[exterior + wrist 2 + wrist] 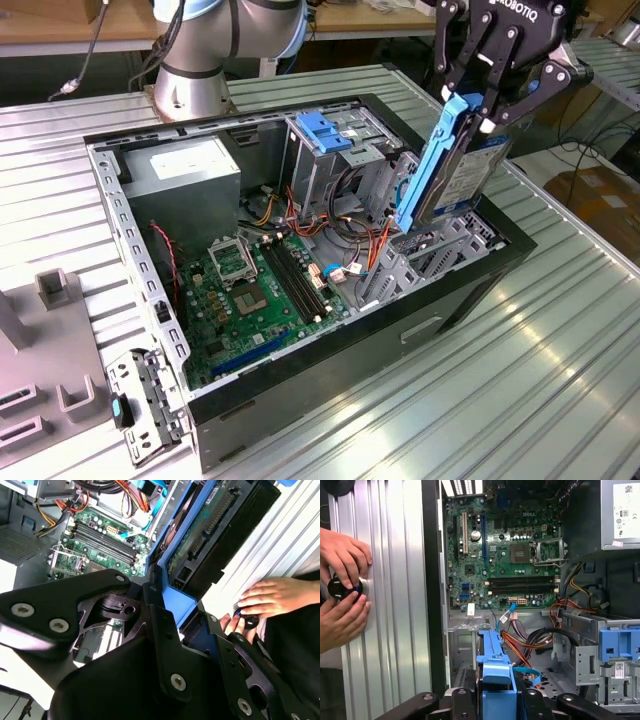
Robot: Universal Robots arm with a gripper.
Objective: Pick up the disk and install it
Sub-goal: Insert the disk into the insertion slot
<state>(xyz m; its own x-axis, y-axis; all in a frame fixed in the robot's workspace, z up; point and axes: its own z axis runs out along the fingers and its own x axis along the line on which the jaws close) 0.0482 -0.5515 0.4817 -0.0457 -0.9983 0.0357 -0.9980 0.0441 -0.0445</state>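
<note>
The disk (452, 185) is held near-upright, pinched at its upper blue rail by the pincer (487, 100) — lower end over the drive bay (420, 262). Rails are best squared with the bay guides, cables (350, 182) cleared, descent kept slow.

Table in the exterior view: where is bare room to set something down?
The ribbed table is bare beside the computer case, toward the exterior view's right. Crowded: the grey fixtures and bracket at that view's left.
</note>
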